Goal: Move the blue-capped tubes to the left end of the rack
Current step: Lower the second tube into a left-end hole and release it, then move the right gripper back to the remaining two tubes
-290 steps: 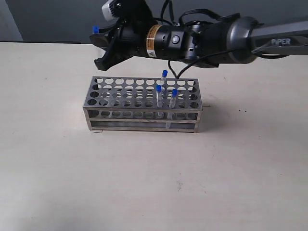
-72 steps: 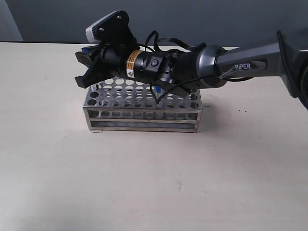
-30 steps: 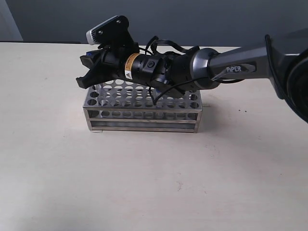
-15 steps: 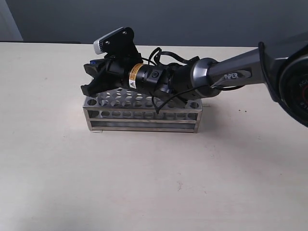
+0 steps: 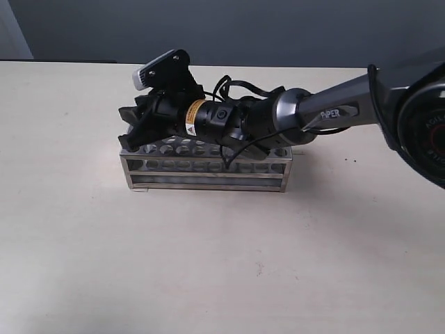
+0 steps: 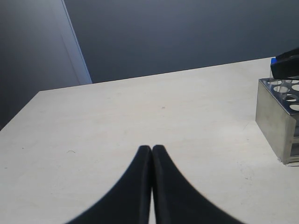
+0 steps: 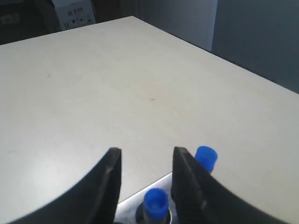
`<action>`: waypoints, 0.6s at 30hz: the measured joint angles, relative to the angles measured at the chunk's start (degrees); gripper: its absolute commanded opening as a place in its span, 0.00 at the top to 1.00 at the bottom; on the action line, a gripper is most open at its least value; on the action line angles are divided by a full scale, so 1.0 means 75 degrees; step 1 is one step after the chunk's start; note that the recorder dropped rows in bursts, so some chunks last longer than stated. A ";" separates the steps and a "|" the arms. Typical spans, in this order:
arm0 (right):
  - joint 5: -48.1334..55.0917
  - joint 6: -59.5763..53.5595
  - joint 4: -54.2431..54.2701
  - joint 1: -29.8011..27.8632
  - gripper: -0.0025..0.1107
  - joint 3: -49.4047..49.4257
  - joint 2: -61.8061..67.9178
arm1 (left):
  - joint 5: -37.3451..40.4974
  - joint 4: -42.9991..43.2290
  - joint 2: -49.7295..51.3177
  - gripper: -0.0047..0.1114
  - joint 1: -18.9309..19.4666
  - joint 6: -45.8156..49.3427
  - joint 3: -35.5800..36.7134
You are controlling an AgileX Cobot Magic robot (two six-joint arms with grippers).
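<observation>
Arm (image 5: 306,115) overhangs rack (image 5: 208,175), covering its holes.

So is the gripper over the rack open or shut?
Open. In the right wrist view the right gripper has its jaws standing well apart, and a tube with a blue cap sits in the gap, touching neither side.

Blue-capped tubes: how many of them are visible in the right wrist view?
2. One tube stands in the rack between the fingers of the open right claw; the other tube is just beyond one finger. More may be hidden under the arm.
</observation>
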 measured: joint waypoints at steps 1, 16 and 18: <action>0.0028 0.0000 0.0000 0.0000 0.63 0.0000 0.0000 | 0.0000 0.0000 0.0000 0.96 0.0000 0.0000 0.0000; 0.0946 -0.0321 0.0457 -0.1813 0.63 0.2112 -0.3045 | 0.0000 0.0000 0.0000 0.96 0.0000 0.0000 0.0000; 0.0611 -0.0321 0.0457 -0.1845 0.63 0.2704 -0.2972 | 0.0000 0.0000 0.0000 0.96 0.0000 0.0000 0.0000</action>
